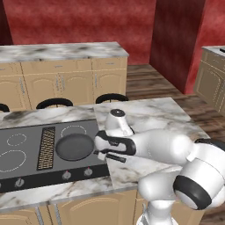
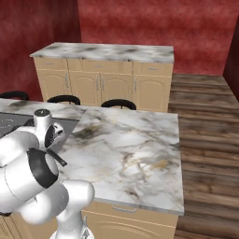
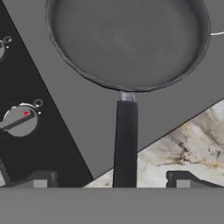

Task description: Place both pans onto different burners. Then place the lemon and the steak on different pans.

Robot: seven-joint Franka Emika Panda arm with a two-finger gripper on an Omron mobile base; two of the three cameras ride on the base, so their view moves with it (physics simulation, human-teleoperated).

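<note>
One pan (image 1: 74,147) sits flat on the cooktop (image 1: 26,165), just right of the ribbed grille (image 1: 46,148) and below a burner ring (image 1: 73,130) whose upper arc shows beyond the pan's far rim. The pan covers the near right part of the cooktop. Its handle (image 3: 125,144) runs off the cooktop's right edge, over the marble counter (image 1: 149,114).

The gripper (image 3: 113,181) is over the handle's middle. In the hand view the two fingertips (image 3: 38,180) stand wide apart, one on each side of the handle, with clear gaps between each tip and the handle. The jaws are wide and grip nothing. The handle lies between them, untouched.

Left of the grille, two more burner rings (image 1: 16,139) are bare. Knobs (image 1: 66,175) line the cooktop's near strip, below the pan; in the hand view one knob (image 3: 18,120) carries a red mark.

In the right base view the arm's wrist (image 2: 44,126) leans over the cooktop's right edge; the pan itself is hidden behind the arm there.
</note>
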